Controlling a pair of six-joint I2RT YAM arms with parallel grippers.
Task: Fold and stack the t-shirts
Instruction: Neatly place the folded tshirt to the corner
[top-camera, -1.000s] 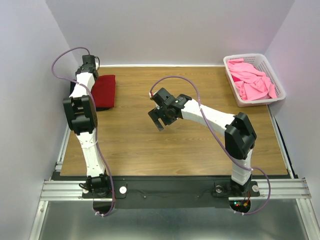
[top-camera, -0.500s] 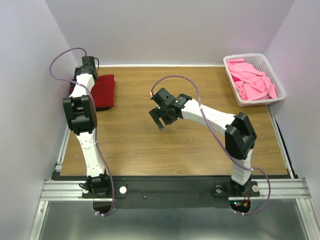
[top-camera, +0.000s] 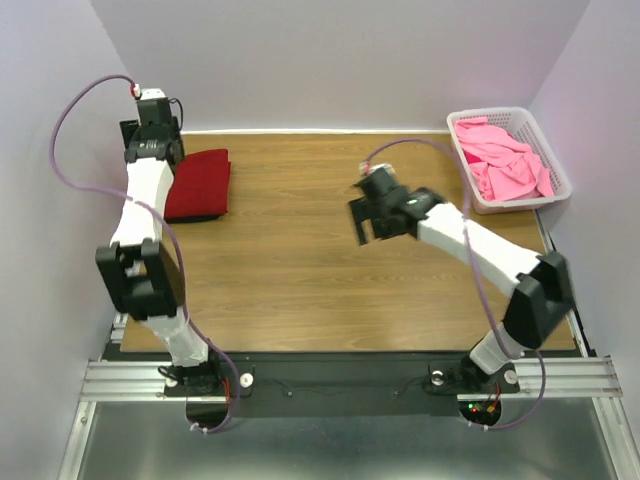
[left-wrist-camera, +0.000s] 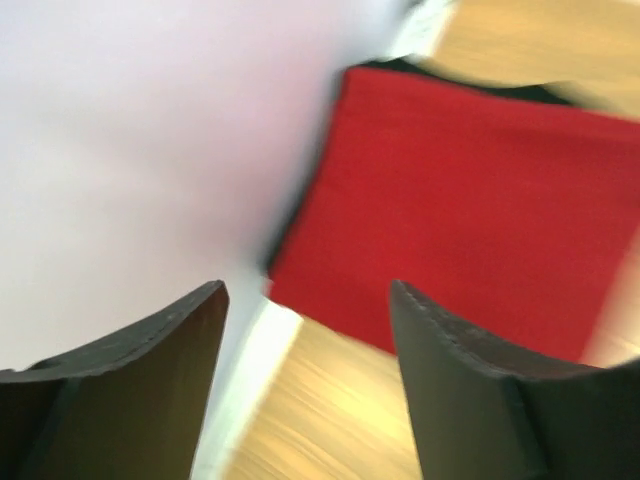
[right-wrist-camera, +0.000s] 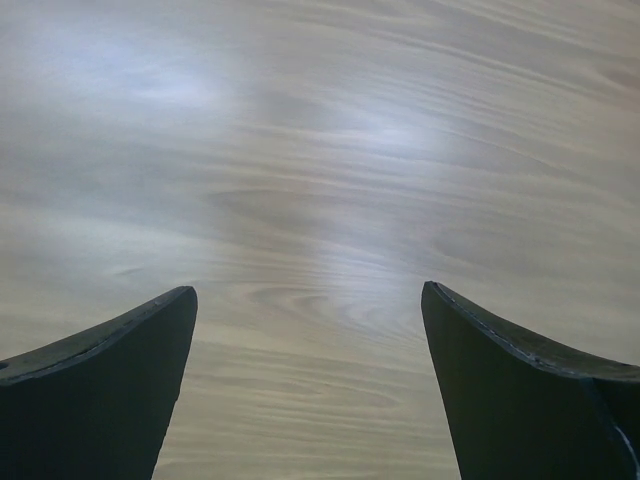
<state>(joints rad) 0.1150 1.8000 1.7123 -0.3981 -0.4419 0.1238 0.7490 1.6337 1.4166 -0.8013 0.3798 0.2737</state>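
Note:
A dark red t-shirt (top-camera: 200, 183) lies folded at the table's back left, and in the left wrist view the dark red t-shirt (left-wrist-camera: 470, 200) shows a dark edge under it. My left gripper (top-camera: 152, 150) hangs over the back left corner beside that shirt; in its own view the left gripper (left-wrist-camera: 307, 290) is open and holds nothing. Bright pink t-shirts (top-camera: 505, 160) lie crumpled in the basket. Left of the basket, my right gripper (top-camera: 362, 225) hovers above the wood. The right gripper (right-wrist-camera: 308, 290) is open over bare tabletop.
The white lattice basket (top-camera: 555, 160) stands at the back right corner. Pale walls close in the table on the left, back and right. A metal rail (top-camera: 330, 378) carries both arm bases at the near edge.
My left gripper opened and drew back toward the back left corner, off the red shirt. The right arm swung to the right, toward the basket, still open.

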